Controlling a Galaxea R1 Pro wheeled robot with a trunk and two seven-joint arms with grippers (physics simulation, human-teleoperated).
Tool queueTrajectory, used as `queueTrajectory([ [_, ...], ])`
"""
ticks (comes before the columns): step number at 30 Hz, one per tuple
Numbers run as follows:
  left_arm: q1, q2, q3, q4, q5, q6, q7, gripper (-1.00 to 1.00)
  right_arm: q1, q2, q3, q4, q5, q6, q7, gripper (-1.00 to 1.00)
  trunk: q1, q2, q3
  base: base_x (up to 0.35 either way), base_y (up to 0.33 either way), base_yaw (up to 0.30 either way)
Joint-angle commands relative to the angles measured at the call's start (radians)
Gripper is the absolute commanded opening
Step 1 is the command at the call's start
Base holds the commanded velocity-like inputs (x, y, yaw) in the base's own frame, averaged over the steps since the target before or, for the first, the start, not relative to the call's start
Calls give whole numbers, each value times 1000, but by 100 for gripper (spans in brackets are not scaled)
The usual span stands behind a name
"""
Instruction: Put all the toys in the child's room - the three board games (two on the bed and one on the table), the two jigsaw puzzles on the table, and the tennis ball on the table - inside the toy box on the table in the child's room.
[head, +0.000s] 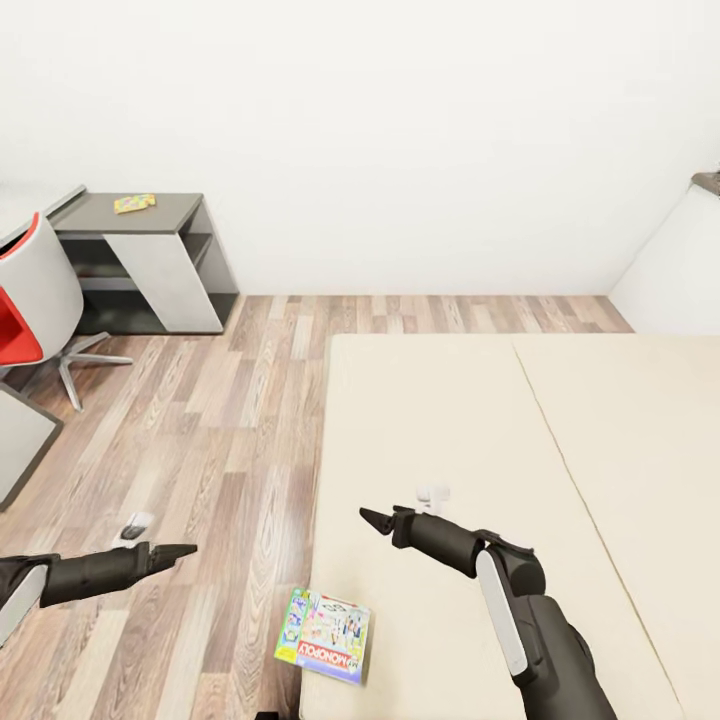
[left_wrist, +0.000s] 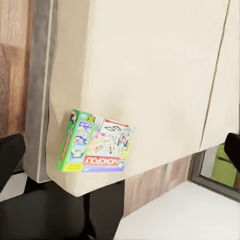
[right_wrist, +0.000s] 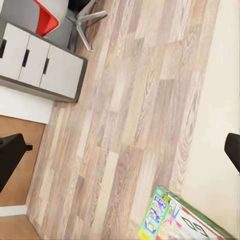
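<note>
While jaws gape, left gripper (head: 185, 550), right gripper (head: 372, 518), empty

Both arms forward, end effectors (head: 172, 551) (head: 377, 520) open.

Board game (head: 324, 634) on bed (head: 480, 440) corner, near edge.

This was a child's bedroom in a home: a wide cream bed (head: 520, 440) stood on wood-plank floor (head: 230, 420) w/ a Monopoly board game (head: 325, 635) lying at its near corner. By the white wall sat a grey desk unit (head: 150, 260) w/ a small colourful box (head: 134, 203) on top, a red-and-grey swivel chair (head: 35, 300) & a grey drawer cabinet (right_wrist: 40, 62)
</note>
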Motion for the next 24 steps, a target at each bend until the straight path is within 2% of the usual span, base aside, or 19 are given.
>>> queueTrajectory([
  [1,-1,-8,-1,7,-3,5,25,100,-1,0,-1,3,-5,8,-4,100,1,-2,0,0,0,0],
  [2,-1,-23,-3,21,-17,5,75,100,0,-3,-2,13,-5,9,-12,100,1,-2,2,0,0,0],
  [5,0,-47,-6,47,-51,4,159,100,12,-19,-1,57,-5,6,-43,100,1,-2,7,0,0,0],
  [9,3,-75,-7,83,-92,-18,218,100,51,-37,0,120,-4,-4,-95,100,1,-2,13,0,0,0],
  [10,4,-92,-7,111,-115,-47,236,100,73,-43,0,146,-4,-16,-121,100,1,-2,15,0,0,0],
  [12,4,-107,-8,144,-136,-84,250,100,93,-46,0,165,-4,-39,-142,100,1,-2,18,0,0,0],
  [13,4,-117,-8,180,-154,-122,258,100,115,-49,0,177,-6,-73,-154,100,1,-2,20,0,0,0],
  [17,5,-129,-7,272,-179,-210,269,100,184,-52,-1,191,-10,-170,-167,100,1,-2,26,0,0,0],
  [21,5,-133,-6,345,-187,-294,272,100,233,-54,-1,196,-14,-234,-169,100,1,-2,33,0,0,0],
  [24,5,-136,-5,376,-188,-338,274,100,250,-55,-1,198,-15,-253,-169,100,1,-2,38,0,0,0],
])
